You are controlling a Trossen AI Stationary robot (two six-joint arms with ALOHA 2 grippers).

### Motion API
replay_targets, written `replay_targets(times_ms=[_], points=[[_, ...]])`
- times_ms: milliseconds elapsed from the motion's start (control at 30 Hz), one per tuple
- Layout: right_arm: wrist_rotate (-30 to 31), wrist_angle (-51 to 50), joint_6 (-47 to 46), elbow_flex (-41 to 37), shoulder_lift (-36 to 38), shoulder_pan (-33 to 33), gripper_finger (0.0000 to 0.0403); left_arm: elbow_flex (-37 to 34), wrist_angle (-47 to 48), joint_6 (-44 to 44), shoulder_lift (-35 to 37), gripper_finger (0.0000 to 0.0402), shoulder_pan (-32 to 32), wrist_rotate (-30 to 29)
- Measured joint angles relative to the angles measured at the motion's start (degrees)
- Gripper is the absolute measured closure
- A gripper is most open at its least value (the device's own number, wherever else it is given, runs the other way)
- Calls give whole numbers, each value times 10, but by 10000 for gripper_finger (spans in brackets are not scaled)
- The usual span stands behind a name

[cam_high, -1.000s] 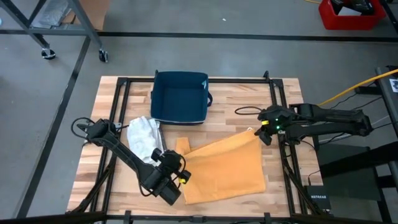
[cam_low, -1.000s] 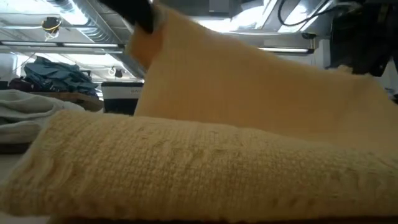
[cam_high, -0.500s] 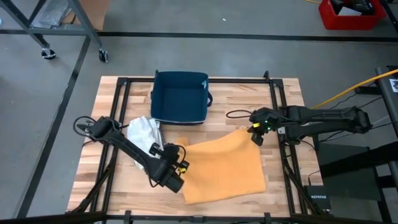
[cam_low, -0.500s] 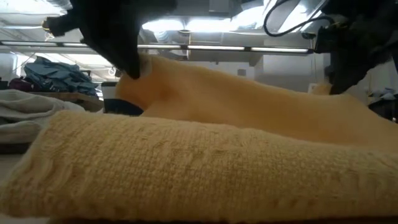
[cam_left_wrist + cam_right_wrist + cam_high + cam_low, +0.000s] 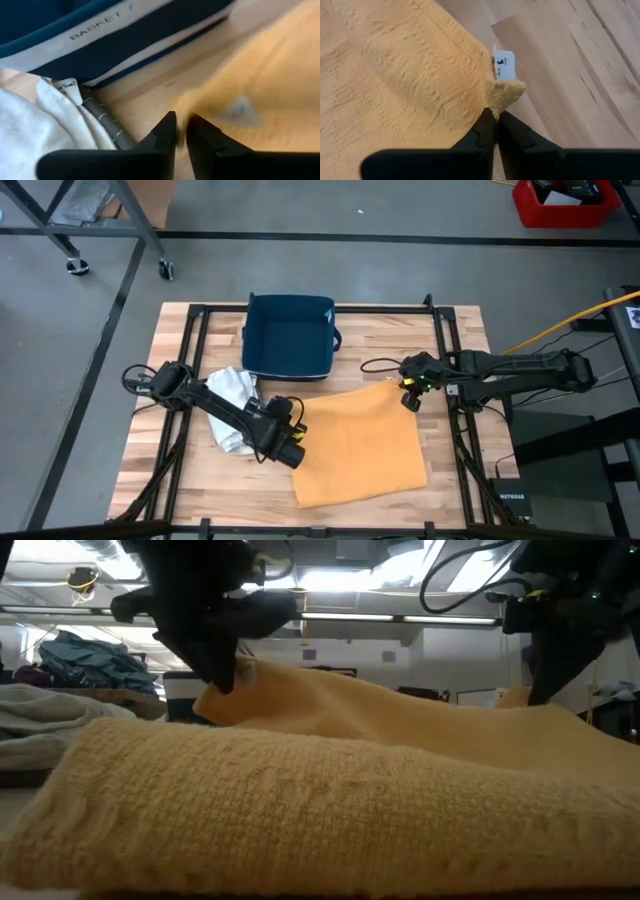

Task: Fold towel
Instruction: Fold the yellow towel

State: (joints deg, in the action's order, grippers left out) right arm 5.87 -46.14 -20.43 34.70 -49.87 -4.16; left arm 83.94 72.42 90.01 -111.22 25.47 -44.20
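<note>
An orange towel [image 5: 360,445] lies on the wooden table, doubled over, with its fold [image 5: 300,810] along the near side. My left gripper [image 5: 295,453] is at the towel's left edge, shut on a corner of the upper layer, which it keeps a little above the rest. My right gripper [image 5: 408,398] is at the towel's far right corner, shut on it well above the table. Between the two, the upper layer [image 5: 400,715] sags onto the layer below. My left gripper pinches the upper layer's left corner [image 5: 243,673] between its two fingers, slanting down from the table's left. That corner is held a little above the lower layer, and the cloth slopes down from it toward the right. My right gripper pinches the tip of the far right corner [image 5: 503,95], beside the white label [image 5: 504,65], between its two fingers. It slants down from the table's right side. The cloth next to the corner is held up clear of the table.
A dark blue basket [image 5: 290,335] stands at the far middle of the table. A crumpled white towel [image 5: 230,408] lies left of the orange one, under my left arm. Bare wood lies right of the towel and along the near edge.
My left gripper has gone toward the table's far edge and down with its corner. My right gripper has sunk and shifted a little toward the left. The upper layer, raised high a second ago, has come down and sags over the lower layer.
</note>
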Motion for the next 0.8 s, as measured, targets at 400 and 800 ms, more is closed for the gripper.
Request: replay_targets(times_ms=[400, 800], points=[[31, -13, 13, 0, -14, 0, 224, 0, 16, -37, 0, 250, -23, 40], [-115, -45, 8, 0, -18, 0, 205, 0, 58, -34, 1, 233, -5, 205]])
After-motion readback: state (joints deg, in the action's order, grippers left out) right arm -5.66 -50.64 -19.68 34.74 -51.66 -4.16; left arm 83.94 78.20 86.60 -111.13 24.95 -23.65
